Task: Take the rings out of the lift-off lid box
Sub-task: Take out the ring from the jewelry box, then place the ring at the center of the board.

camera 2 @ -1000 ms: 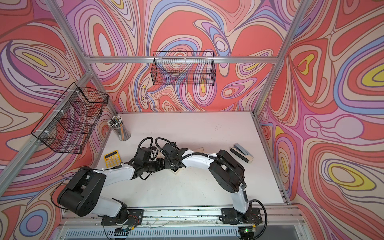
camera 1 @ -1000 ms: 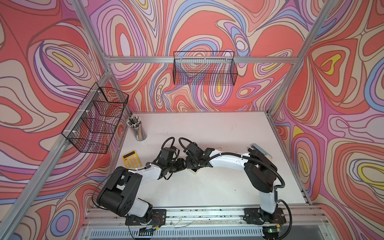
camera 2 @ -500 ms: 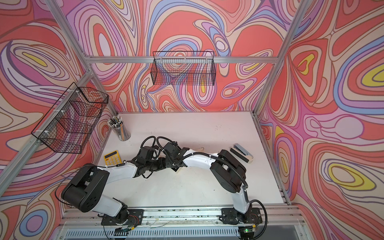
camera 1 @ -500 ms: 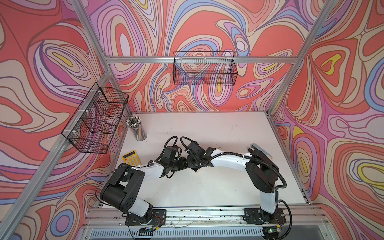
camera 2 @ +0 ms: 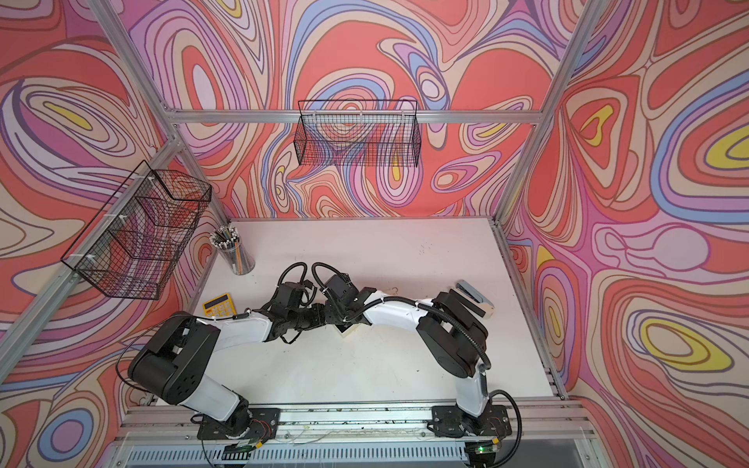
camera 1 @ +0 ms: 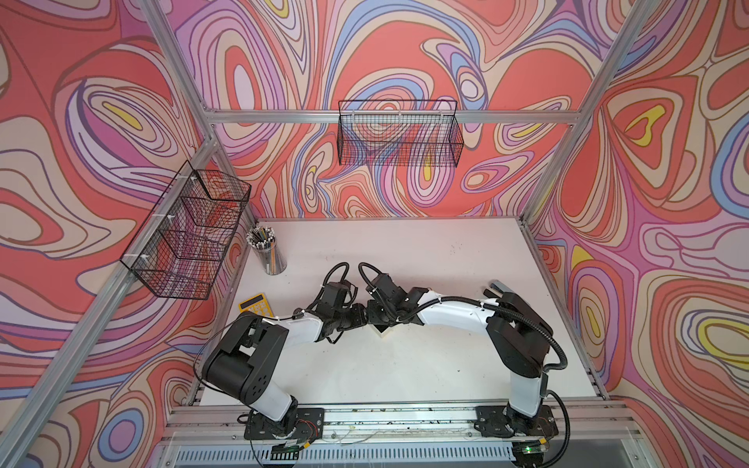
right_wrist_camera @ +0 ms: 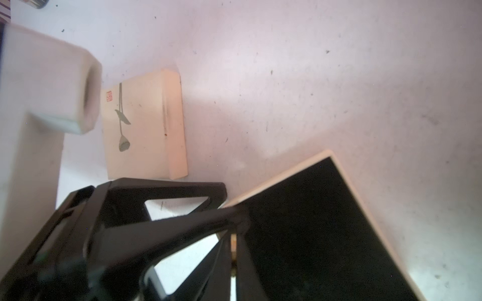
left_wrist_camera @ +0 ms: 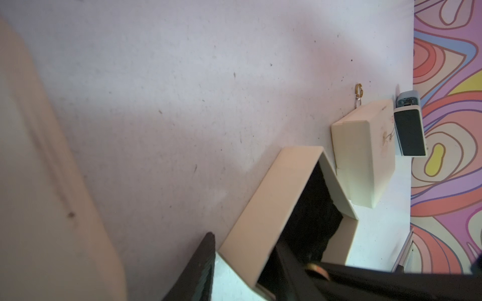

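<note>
The open lift-off lid box [left_wrist_camera: 263,208] is cream outside and black inside [right_wrist_camera: 313,221]. In both top views only a corner of it [camera 1: 384,330] [camera 2: 345,330] shows under the two wrists. My right gripper [right_wrist_camera: 234,235] is shut on a small gold ring. My left gripper [left_wrist_camera: 243,243] stands open astride a side wall, one finger [left_wrist_camera: 203,263] outside and the other inside, with a sliver of table showing beside the wall. No ring shows in the black interior. One tiny ring lies on the table beside another cream box [left_wrist_camera: 365,156].
A flat cream lid [right_wrist_camera: 143,125] with a plant drawing lies under the left arm. A grey stapler-like device [camera 1: 500,289] sits at the right edge. A pencil cup [camera 1: 267,251] and a yellow calculator [camera 1: 255,306] stand at the left. Wire baskets [camera 1: 399,133] hang on the walls.
My left gripper has shifted slightly toward the box and its jaws have narrowed. The right gripper has stayed shut in place.
</note>
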You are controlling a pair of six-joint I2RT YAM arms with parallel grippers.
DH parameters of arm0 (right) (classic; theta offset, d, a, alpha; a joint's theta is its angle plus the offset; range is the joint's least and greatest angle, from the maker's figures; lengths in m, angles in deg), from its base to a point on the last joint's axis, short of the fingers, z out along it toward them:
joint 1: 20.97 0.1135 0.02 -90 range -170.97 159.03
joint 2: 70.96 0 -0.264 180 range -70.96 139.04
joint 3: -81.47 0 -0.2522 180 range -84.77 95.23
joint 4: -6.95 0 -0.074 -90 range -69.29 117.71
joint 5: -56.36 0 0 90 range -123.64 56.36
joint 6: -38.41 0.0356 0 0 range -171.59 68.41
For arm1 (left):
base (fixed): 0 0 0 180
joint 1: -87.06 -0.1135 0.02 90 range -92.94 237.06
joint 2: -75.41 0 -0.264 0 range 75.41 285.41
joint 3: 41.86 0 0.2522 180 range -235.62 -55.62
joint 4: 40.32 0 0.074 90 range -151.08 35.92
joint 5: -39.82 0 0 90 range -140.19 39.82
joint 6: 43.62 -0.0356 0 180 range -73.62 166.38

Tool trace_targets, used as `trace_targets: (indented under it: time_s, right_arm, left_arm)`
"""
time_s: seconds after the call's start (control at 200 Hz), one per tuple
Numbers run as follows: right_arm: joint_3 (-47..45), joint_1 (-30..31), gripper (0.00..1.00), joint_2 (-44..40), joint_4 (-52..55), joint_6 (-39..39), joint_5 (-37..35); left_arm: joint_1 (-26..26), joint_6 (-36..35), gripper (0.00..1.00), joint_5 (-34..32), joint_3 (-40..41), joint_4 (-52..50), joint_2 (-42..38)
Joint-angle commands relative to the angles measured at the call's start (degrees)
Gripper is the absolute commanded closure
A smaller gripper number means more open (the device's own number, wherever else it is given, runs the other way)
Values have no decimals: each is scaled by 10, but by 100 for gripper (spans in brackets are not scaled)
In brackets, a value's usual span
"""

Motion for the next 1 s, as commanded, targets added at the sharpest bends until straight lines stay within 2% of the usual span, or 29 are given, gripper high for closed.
trace_targets:
  time_s: [0.0, 0.441, 0.491, 0.811, 0.997]
  right_arm:
    - [-12, -5, 100, -21, -6, 10, 0]
    - [-52, -38, 100, -82, 5, 7, -26]
    - [-62, -52, 100, -109, 7, 4, -28]
    - [-127, -180, 100, -210, 51, -34, -61]
    - [-160, -257, 100, -250, 48, -59, -57]
  left_arm:
    - [4, 1, 60, -41, 23, -106, 28]
    - [4, -5, 55, -41, 12, -148, -18]
    - [4, -6, 54, -39, 9, -157, -30]
    - [5, -30, 35, -78, -34, -249, -125]
    - [4, -44, 17, -92, -56, -274, -152]
